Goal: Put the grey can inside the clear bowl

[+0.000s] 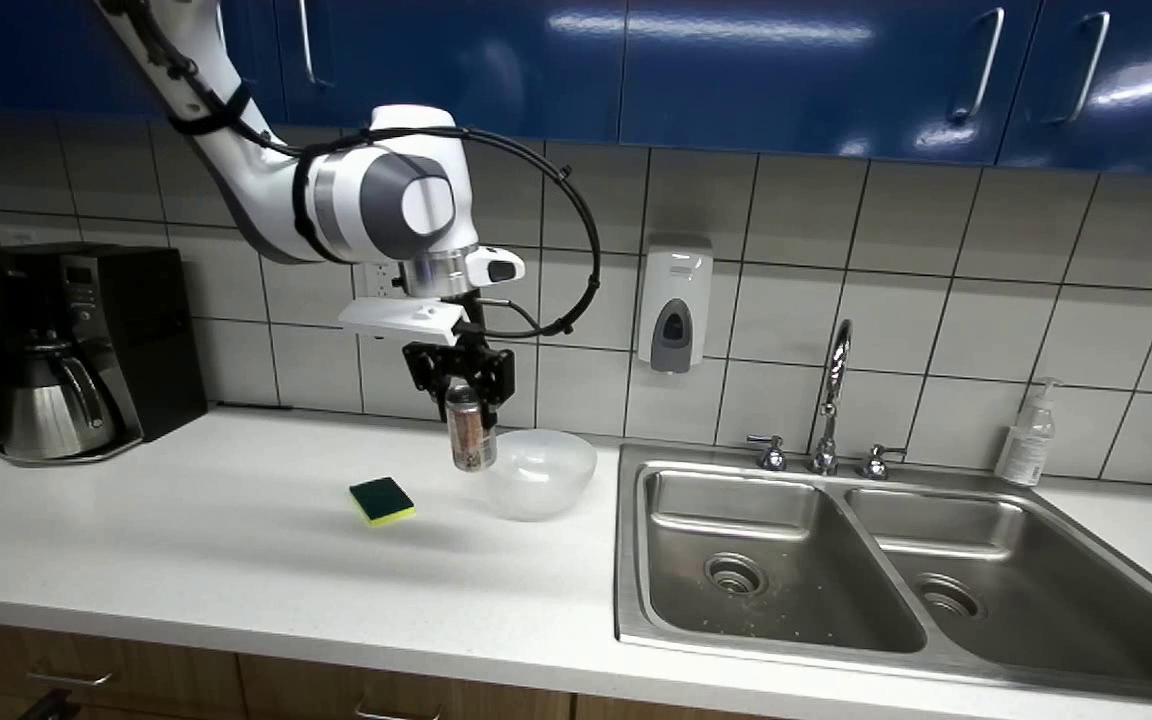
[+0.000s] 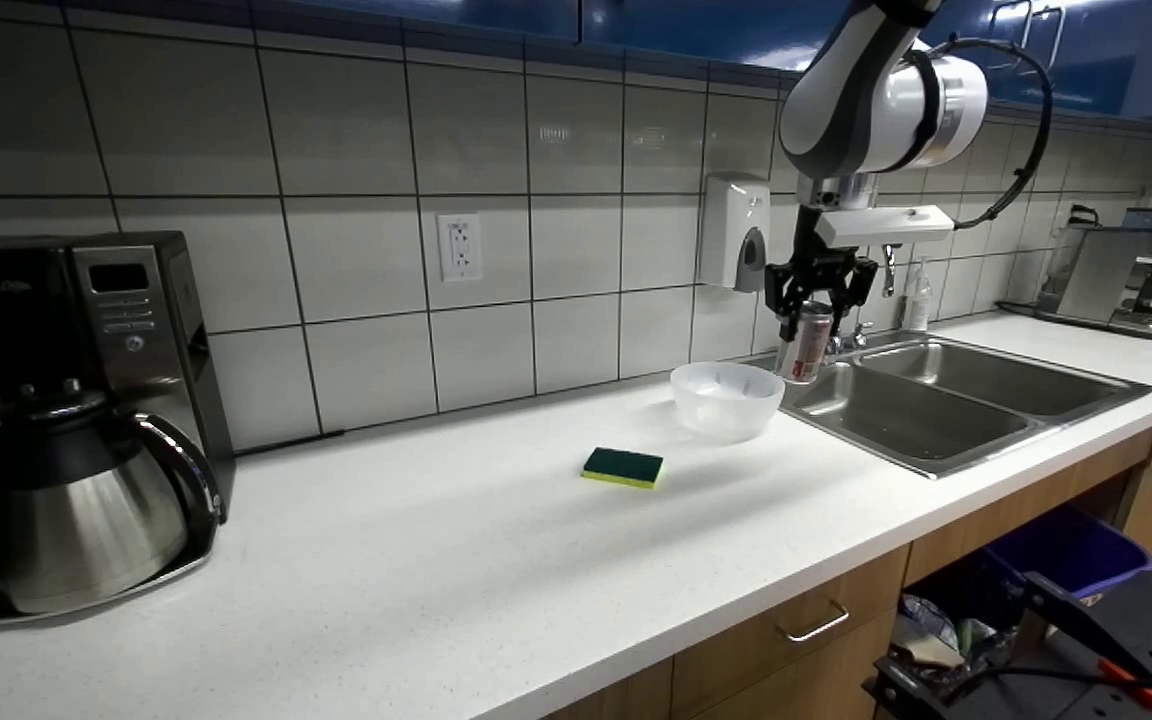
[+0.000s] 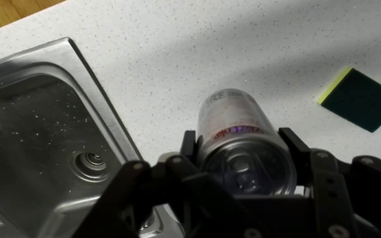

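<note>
The grey can is a silver can with red lettering. It is held in the air, slightly tilted, in both exterior views, also here. My gripper is shut on the can's upper part. In the wrist view the two black fingers press on either side of the can, its top facing the camera. The clear bowl stands upright on the counter. The can's lower end overlaps its left rim there, and lies at the right rim of the bowl from another angle. The bowl does not show in the wrist view.
A green and yellow sponge lies on the counter near the bowl. The steel double sink with its faucet is on the bowl's other side. A coffee maker with a steel carafe stands at the far end. A soap dispenser hangs on the tiled wall.
</note>
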Controlling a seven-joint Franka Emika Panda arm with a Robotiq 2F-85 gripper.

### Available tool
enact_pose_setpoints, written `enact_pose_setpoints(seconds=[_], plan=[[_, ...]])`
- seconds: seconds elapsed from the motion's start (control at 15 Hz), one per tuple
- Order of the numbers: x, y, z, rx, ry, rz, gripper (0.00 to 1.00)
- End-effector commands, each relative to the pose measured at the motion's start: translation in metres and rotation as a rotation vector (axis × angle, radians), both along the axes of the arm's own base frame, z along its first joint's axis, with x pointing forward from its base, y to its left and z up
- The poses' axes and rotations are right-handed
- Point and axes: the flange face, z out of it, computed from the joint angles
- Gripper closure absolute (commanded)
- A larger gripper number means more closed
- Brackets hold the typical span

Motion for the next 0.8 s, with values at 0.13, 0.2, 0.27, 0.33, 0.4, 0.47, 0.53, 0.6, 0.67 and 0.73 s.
enact_pose_setpoints(seconds=[0.13, 0.2, 0.27, 0.33, 0.4, 0.47, 0.53, 0.6, 0.67, 0.73], plan=[[0.042, -0.044, -0.01, -0.037, -0.004, -0.046, 0.61], [0.048, -0.05, -0.012, -0.046, -0.006, -0.053, 0.61], [0.055, -0.054, -0.015, -0.054, -0.011, -0.056, 0.61], [0.062, -0.058, -0.019, -0.063, -0.015, -0.057, 0.61], [0.068, -0.06, -0.023, -0.071, -0.016, -0.058, 0.61], [0.074, -0.062, -0.028, -0.076, -0.013, -0.058, 0.61], [0.08, -0.065, -0.032, -0.083, -0.01, -0.059, 0.61], [0.086, -0.066, -0.038, -0.087, -0.005, -0.059, 0.61], [0.091, -0.068, -0.044, -0.09, -0.003, -0.059, 0.61], [0.097, -0.069, -0.049, -0.094, -0.001, -0.059, 0.61]])
